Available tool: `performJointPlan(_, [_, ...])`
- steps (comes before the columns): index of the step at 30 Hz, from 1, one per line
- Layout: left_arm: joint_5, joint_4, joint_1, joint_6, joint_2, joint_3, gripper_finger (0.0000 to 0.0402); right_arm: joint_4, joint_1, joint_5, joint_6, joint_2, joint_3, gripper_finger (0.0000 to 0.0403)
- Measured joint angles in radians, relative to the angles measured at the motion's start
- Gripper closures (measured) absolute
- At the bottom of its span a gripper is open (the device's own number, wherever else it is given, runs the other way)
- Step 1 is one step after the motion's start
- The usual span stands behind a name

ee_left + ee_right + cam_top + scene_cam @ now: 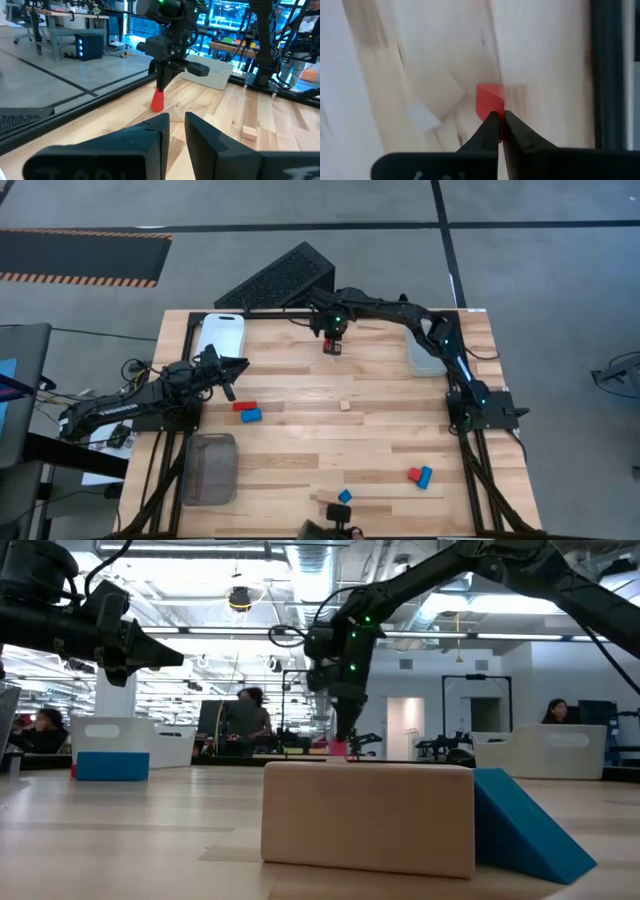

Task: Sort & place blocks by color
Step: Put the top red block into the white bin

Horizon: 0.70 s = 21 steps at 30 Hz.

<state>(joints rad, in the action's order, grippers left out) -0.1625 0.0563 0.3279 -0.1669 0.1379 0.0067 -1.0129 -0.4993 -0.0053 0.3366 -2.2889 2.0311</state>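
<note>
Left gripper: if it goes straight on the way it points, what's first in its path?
Most likely the red block held at the right gripper, which sits just off the line of the left gripper; depth is uncertain.

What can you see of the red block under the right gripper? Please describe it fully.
The red block is small, plain red and matte, with flat faces and sharp edges; its exact shape is unclear. It is at the far side of the wooden table, apart from the other blocks. The right gripper points straight down and is shut on its edge. Whether it rests on the table cannot be told.
</note>
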Motion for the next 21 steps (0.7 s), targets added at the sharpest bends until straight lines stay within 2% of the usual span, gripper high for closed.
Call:
performJointPlan(4, [-0.002,0.001,0.000,-0.001,-0.001,0.005,0.0351,0.072,0.032,-0.034,-0.136,0.020,0.084,0.0396])
performJointPlan(7, [-0.003,-0.104,-0.009,0.009,0.000,0.057,0.0351,0.156,0.073,-0.050,-0.207,0.020,0.120,0.0397])
performJointPlan(10, [-0.034,-0.219,-0.040,0.037,-0.011,0.140,0.0351,0.326,0.117,-0.049,-0.257,0.016,0.120,0.0396])
performJointPlan(13, [-0.113,-0.299,-0.083,0.061,-0.027,0.185,0.0357,0.567,0.160,-0.050,-0.317,-0.006,0.121,0.0400])
performJointPlan(18, [-0.296,-0.305,-0.145,0.095,-0.061,0.193,0.0386,0.960,0.214,-0.050,-0.457,-0.091,0.122,0.0401])
performJointPlan(21, [-0.375,-0.301,-0.163,0.100,-0.073,0.193,0.0399,1.096,0.227,-0.045,-0.541,-0.153,0.125,0.0401])
